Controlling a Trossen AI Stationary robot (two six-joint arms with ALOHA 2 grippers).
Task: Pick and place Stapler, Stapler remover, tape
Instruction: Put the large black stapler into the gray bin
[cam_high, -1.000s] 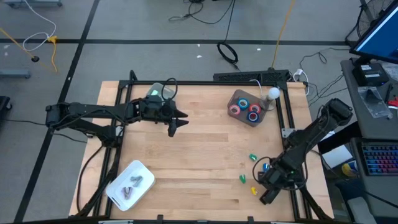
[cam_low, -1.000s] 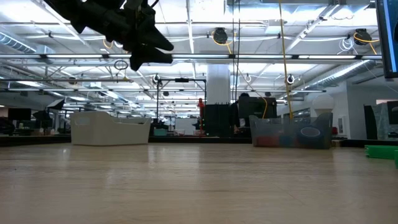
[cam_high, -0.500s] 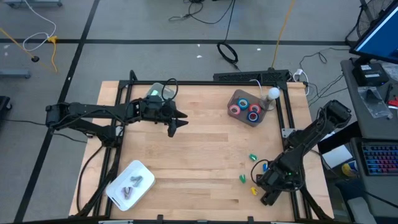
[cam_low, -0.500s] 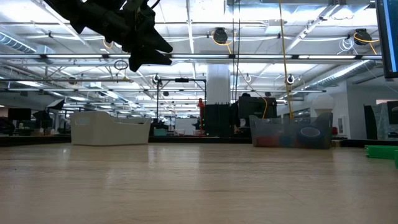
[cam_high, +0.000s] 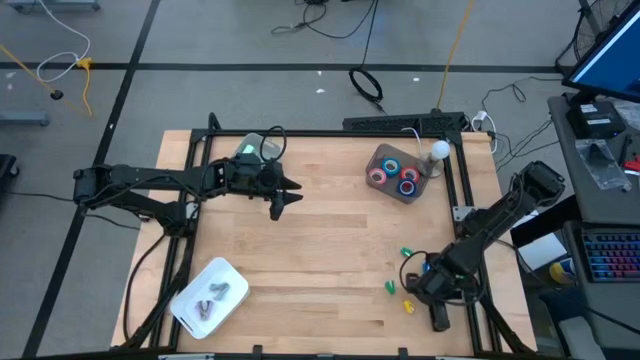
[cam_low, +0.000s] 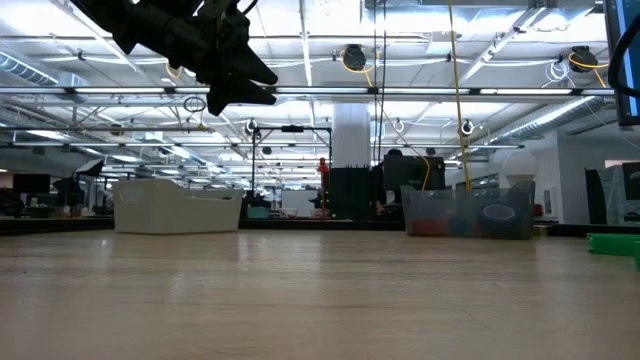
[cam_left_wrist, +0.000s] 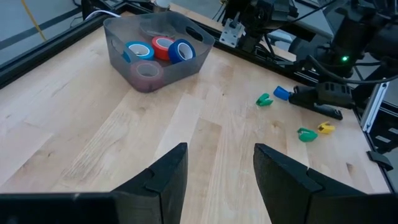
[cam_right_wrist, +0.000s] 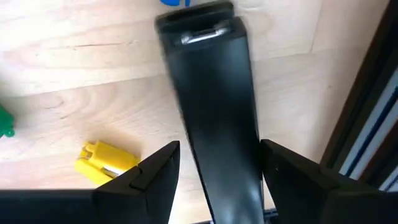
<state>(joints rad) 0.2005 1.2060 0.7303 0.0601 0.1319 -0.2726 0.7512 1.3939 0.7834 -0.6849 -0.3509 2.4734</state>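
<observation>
High view: the right end effector sits low at the lower right of the table, over the dark stapler. Small coloured pieces lie just beside it. The tape rests in the grey bin at upper right. The left end effector hangs idle at upper left. A white tray is at lower left.

Low view: only the left end effector appears, raised at upper left. The stapler is not visible here.

Left wrist view: the fingers are spread and empty.

Right wrist view: this alone shows the finger placement. Both fingers straddle the stapler, not yet closed on it.

Judgement: I am in the stapler pick. Next I need to close the fingers on the stapler, then a carry to a container.
</observation>
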